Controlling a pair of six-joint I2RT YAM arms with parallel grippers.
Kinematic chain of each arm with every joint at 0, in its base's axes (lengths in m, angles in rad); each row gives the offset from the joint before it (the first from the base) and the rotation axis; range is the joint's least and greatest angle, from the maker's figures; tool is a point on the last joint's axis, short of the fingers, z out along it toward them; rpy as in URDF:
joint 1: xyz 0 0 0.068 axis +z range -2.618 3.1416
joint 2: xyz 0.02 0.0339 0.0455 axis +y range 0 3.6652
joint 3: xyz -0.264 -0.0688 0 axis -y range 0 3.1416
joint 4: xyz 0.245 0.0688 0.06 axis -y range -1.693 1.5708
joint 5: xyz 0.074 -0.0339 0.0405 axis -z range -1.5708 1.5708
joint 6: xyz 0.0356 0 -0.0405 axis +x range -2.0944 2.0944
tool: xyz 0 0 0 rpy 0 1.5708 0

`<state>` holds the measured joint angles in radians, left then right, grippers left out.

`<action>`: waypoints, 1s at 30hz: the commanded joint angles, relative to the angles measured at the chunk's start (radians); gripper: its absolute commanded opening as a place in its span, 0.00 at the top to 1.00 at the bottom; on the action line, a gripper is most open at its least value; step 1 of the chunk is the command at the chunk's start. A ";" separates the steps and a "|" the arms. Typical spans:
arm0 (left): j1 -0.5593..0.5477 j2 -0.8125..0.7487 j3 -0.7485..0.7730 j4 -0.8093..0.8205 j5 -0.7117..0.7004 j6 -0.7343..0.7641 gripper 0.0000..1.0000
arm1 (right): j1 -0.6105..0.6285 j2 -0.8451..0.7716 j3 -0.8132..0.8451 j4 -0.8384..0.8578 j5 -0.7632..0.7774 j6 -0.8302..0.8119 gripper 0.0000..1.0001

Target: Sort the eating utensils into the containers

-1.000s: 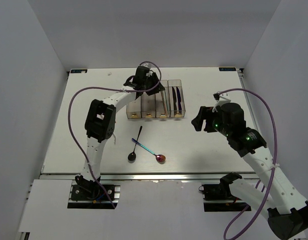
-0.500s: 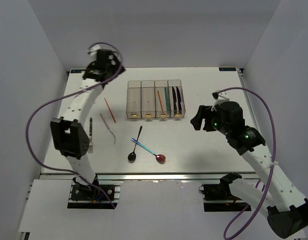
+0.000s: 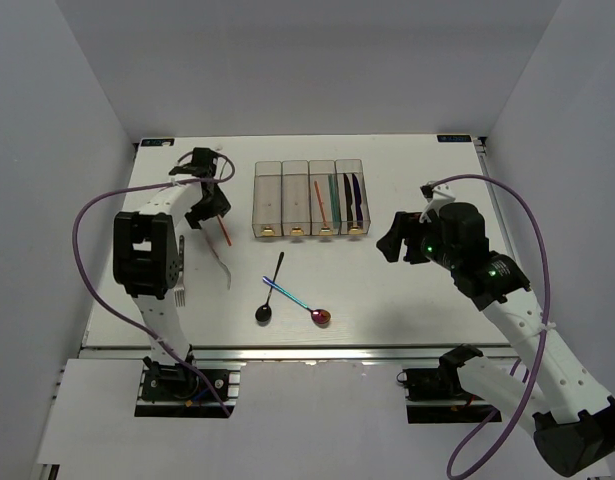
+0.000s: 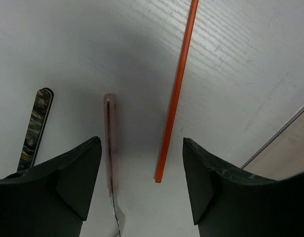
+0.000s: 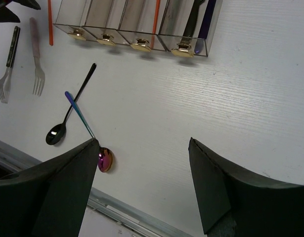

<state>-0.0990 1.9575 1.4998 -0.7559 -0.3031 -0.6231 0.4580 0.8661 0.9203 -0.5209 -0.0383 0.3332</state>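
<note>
My left gripper (image 3: 209, 203) is open, low over the near end of a red chopstick (image 3: 221, 226) lying left of the containers (image 3: 268, 214). In the left wrist view the chopstick (image 4: 174, 98) ends between my open fingers (image 4: 141, 144), with a pink-handled fork (image 4: 110, 148) beside it and a dark-handled fork (image 4: 35, 128) further left. A black spoon (image 3: 271, 290) and an iridescent spoon (image 3: 299, 301) lie crossed in front of the bins. The third bin holds a red chopstick (image 3: 319, 200); the rightmost holds black and blue knives (image 3: 353, 198). My right gripper (image 3: 395, 238) is open and empty, raised right of the bins.
The two left bins look empty. Both forks (image 3: 219, 262) (image 3: 179, 276) lie near the left arm's links. The right wrist view shows the bins' yellow-marked ends (image 5: 141, 46), both spoons (image 5: 72, 111) and the table's near rail (image 5: 122, 210).
My left arm left the bins, swung out to the far left corner, then came down over the red chopstick on the table. My right arm has barely moved.
</note>
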 commanded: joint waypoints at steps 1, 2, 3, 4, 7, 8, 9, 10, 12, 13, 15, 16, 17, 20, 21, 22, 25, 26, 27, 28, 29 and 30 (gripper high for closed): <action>0.007 -0.046 -0.003 0.030 0.042 0.017 0.24 | -0.001 -0.006 0.003 0.050 -0.025 -0.002 0.22; 0.005 -0.029 -0.007 0.032 0.042 0.017 0.25 | -0.001 -0.006 0.002 0.056 -0.026 -0.002 0.22; -0.002 -0.019 -0.009 0.030 0.041 0.020 0.26 | -0.002 -0.004 0.000 0.058 -0.028 0.000 0.22; -0.005 -0.008 -0.009 0.023 0.038 0.026 0.26 | -0.001 -0.006 -0.003 0.064 -0.028 0.003 0.22; -0.015 0.024 -0.021 0.033 0.061 0.037 0.29 | -0.001 -0.001 -0.008 0.075 -0.031 0.004 0.22; -0.016 0.029 -0.023 0.038 0.065 0.042 0.30 | -0.001 -0.001 -0.009 0.075 -0.032 0.004 0.22; -0.019 0.034 -0.024 0.046 0.077 0.045 0.31 | -0.002 0.001 -0.009 0.076 -0.032 0.003 0.22; -0.022 0.040 -0.018 0.046 0.081 0.048 0.32 | -0.001 0.002 -0.009 0.076 -0.032 0.001 0.22; -0.036 0.053 -0.001 0.037 0.084 0.056 0.33 | -0.002 0.001 -0.012 0.078 -0.032 0.001 0.22; -0.041 0.073 0.023 0.018 0.069 0.057 0.33 | -0.002 -0.002 -0.012 0.079 -0.031 0.001 0.22; -0.056 0.089 0.043 0.004 0.058 0.057 0.33 | -0.001 -0.004 -0.015 0.082 -0.032 0.001 0.22; -0.059 0.099 0.051 -0.003 0.047 0.053 0.33 | -0.002 -0.007 -0.017 0.081 -0.032 0.003 0.22; -0.061 0.103 0.050 -0.003 0.042 0.048 0.35 | -0.002 -0.007 -0.020 0.082 -0.034 0.003 0.22; -0.065 0.103 0.022 -0.005 0.004 0.030 0.45 | -0.002 -0.013 -0.026 0.084 -0.032 0.003 0.22; -0.064 0.101 0.011 0.003 -0.001 0.025 0.47 | -0.002 -0.016 -0.029 0.087 -0.031 0.001 0.22; -0.064 0.104 0.002 0.007 0.001 0.020 0.50 | -0.001 -0.018 -0.031 0.087 -0.029 0.003 0.22; -0.065 0.122 -0.023 0.015 0.018 0.017 0.63 | -0.002 -0.022 -0.034 0.087 -0.029 0.001 0.22; -0.065 0.126 -0.027 0.016 0.025 0.017 0.68 | -0.001 -0.024 -0.035 0.087 -0.029 0.001 0.22; -0.064 0.132 -0.038 0.021 0.036 0.017 0.73 | -0.001 -0.026 -0.035 0.085 -0.029 0.000 0.22; -0.065 0.132 -0.042 0.026 0.047 0.022 0.78 | -0.002 -0.026 -0.037 0.087 -0.028 0.001 0.22; -0.065 0.130 -0.049 0.027 0.056 0.025 0.90 | -0.001 -0.027 -0.037 0.087 -0.028 0.001 0.22; -0.065 0.117 -0.055 0.027 0.059 0.028 0.95 | -0.001 -0.029 -0.035 0.085 -0.026 0.000 0.22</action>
<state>-0.1665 2.0697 1.4979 -0.7078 -0.2562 -0.6029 0.4580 0.8589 0.8856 -0.4694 -0.0597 0.3336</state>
